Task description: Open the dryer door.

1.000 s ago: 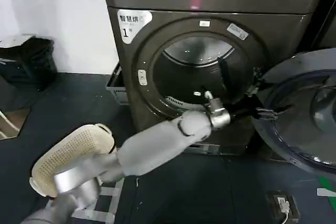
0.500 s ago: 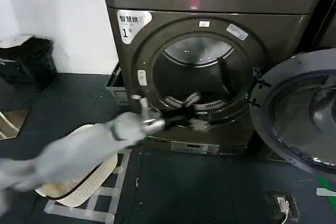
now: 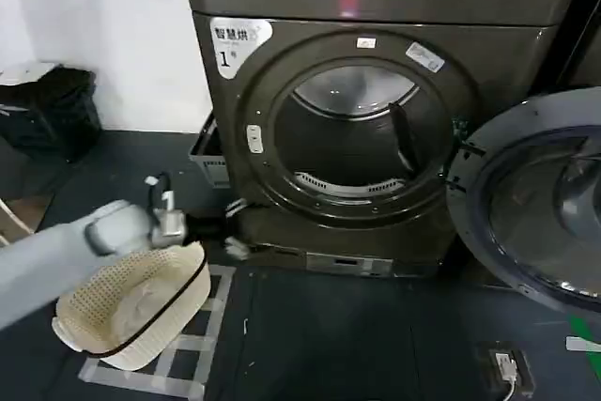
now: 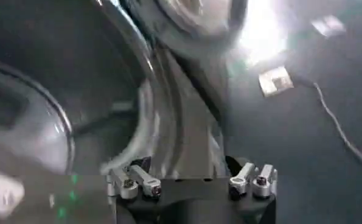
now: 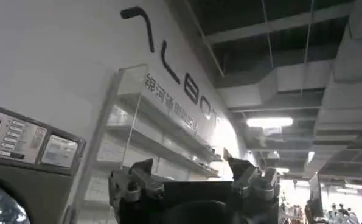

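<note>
Dryer door (image 3: 540, 199) wide open, left claw (image 3: 230, 237) apart

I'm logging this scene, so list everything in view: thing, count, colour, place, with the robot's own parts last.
dryer: one, dark grey-brown, centre, drum opening exposed, white "1" sticker upper left.
dryer door: one, chrome rim with dark glass, swung wide open at the right.
laundry basket: one, cream mesh with dark rim, on the floor lower left.
grey crate: one, on the floor behind the dryer's left side.
black bag: one, by the white wall at far left.
floor tape: white lines, under the basket.
left gripper: one, black, low beside the dryer's lower left front, above the basket.
right gripper: one, black, pointing up toward the ceiling.
</note>
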`<state>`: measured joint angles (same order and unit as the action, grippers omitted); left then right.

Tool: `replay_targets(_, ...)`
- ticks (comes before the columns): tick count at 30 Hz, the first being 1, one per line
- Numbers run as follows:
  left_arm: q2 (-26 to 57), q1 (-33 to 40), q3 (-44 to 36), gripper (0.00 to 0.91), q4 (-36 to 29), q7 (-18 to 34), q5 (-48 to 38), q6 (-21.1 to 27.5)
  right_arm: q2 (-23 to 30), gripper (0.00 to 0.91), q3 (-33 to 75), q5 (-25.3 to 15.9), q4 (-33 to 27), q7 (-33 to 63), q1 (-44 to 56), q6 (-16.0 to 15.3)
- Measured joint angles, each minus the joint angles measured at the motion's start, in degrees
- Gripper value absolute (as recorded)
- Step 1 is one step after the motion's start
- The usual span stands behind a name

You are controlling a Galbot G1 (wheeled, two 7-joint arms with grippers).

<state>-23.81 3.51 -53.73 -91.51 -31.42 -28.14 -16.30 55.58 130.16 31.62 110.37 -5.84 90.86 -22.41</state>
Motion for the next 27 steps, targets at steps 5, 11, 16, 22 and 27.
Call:
replay_targets(5, 2.7, 3.9, -5.2, 0.907, 3.9, -3.5, 5.2, -1.3, -0.2, 0.907, -0.4, -0.2, -0.2, -0.2, -0.2, 0.0)
replay_targets(11, 4.6, 9.0, -11.3, 0.907, 9.2, -5.8, 13.2, -3.8, -0.2, 0.907, -0.7, -0.4, -1.1, -0.3, -0.3, 0.4)
replay_targets(16, 3.8, 12.0, -13.2, 0.907, 13.2, -10.5, 20.4, -7.5, 0.2, 0.907, -1.8, -1.7, -0.8, -0.3, -1.1, 0.7)
replay_targets(22, 3.1, 11.7, -11.4, 0.907, 18.6, -16.9, 28.9, -12.0, 0.2, 0.907, -2.0, -2.5, -0.8, -0.4, -1.2, 1.1)
replay_targets(27, 2.4, 10.7, -9.3, 0.907, 21.6, -18.8, 32.5, -14.9, 0.3, 0.907, -2.6, -2.7, -0.4, -0.4, -1.7, 1.2)
